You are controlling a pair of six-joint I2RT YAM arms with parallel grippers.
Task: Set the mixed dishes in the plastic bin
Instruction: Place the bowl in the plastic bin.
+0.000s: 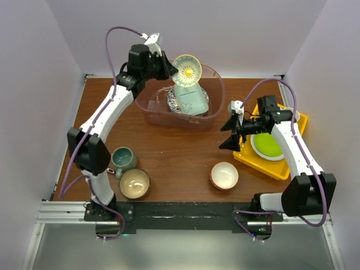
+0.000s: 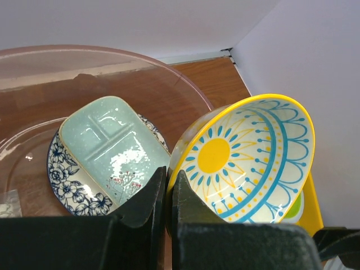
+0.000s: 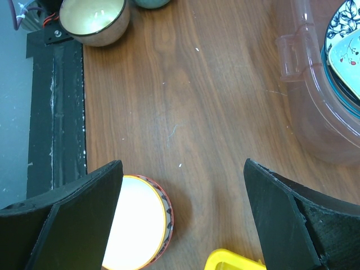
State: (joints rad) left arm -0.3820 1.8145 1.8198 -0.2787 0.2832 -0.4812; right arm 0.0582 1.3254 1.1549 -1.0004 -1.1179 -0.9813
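Note:
My left gripper (image 1: pixel 171 70) is shut on the rim of a yellow-and-blue sun-patterned bowl (image 1: pixel 187 70), holding it tilted above the plastic bin (image 1: pixel 157 118). In the left wrist view the jaws (image 2: pixel 169 185) pinch the bowl's (image 2: pixel 253 157) edge. Inside the bin a mint square dish (image 2: pixel 109 146) lies on a blue-patterned plate (image 2: pixel 73 191). On the table stand a teal mug (image 1: pixel 122 160), a tan bowl (image 1: pixel 135 183) and a small patterned bowl (image 1: pixel 224 175). My right gripper (image 1: pixel 229 132) hangs open and empty over the table, with that small bowl (image 3: pixel 135 225) beside its left finger.
A yellow tray (image 1: pixel 281 163) with a lime-green plate (image 1: pixel 267 145) sits at the right, under my right arm. The bin's handle and wall (image 3: pixel 315 112) show at the right wrist view's upper right, the tan bowl (image 3: pixel 93 19) at its upper left. White walls enclose the table.

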